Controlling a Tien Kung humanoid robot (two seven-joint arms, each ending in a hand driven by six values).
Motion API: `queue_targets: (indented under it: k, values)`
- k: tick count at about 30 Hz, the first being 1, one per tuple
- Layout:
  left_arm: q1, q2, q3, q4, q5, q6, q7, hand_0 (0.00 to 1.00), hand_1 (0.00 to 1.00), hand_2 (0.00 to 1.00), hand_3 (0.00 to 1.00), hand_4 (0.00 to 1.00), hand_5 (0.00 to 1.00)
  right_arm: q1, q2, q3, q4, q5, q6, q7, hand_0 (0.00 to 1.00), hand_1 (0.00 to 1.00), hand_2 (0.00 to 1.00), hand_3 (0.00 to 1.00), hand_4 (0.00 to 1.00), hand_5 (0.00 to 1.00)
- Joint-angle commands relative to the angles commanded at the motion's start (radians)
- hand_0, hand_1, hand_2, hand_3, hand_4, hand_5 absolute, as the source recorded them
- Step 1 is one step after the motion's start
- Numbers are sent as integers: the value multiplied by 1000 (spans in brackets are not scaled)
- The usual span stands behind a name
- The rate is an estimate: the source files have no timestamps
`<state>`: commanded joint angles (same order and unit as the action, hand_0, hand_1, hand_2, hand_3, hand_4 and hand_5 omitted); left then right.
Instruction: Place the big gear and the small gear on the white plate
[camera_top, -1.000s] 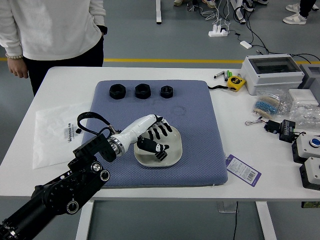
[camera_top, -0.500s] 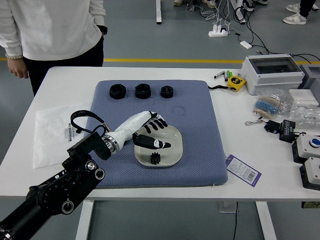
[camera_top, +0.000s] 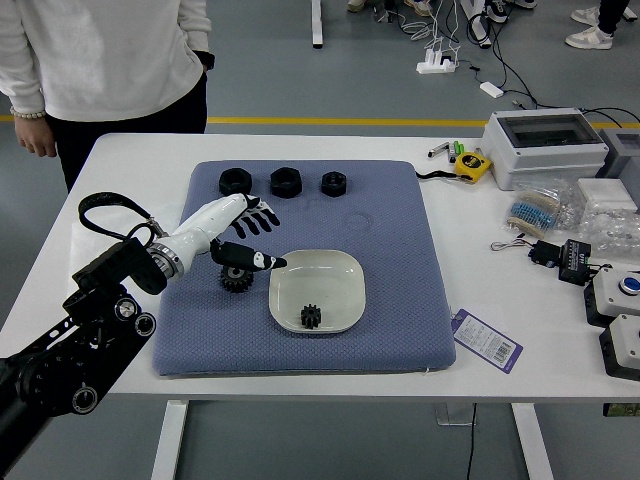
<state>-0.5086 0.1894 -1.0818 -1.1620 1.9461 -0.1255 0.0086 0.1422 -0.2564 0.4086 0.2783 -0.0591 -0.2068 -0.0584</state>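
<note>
My left hand (camera_top: 262, 240) hangs over the mat's left part, just left of the plate, its fingers spread with nothing held. Below its thumb a larger black gear (camera_top: 237, 280) lies on the mat, its upper edge partly covered by the hand. The small black gear (camera_top: 311, 317) rests inside the white plate (camera_top: 343, 290), near the front rim.
Three black nuts (camera_top: 286, 182) stand along the back of the blue-grey mat (camera_top: 400, 240). A clear bag (camera_top: 100, 280) lies at the left; a tag (camera_top: 487, 341), tape measure (camera_top: 471, 166) and boxes are at the right. A person stands at the far left, hand hanging beside the table.
The left hand has let go of the small gear, which now sits on the plate, and has moved left off the plate. The big gear has come into view beneath it.
</note>
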Motion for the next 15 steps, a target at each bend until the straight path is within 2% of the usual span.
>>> queue_targets:
  k: [1,6,10,15]
  values:
    - [-2,16,12,-3,10,-8,1,411,529,564,605,998,335,0,0,0,0,1,0,0,653,652,743,610,865,709]
    - [-4,55,43,3,31,-18,0,426,546,580,613,998,314,1,-1,-2,-1,3,1,1,653,651,743,610,864,708]
    - [-2,60,52,14,41,-12,-6,428,549,587,624,998,302,1,-1,-2,-1,4,1,2,654,652,743,610,865,708]
    - [-9,50,57,58,53,-9,-19,427,550,588,625,998,277,2,0,-3,-1,4,1,1,654,651,743,610,864,707]
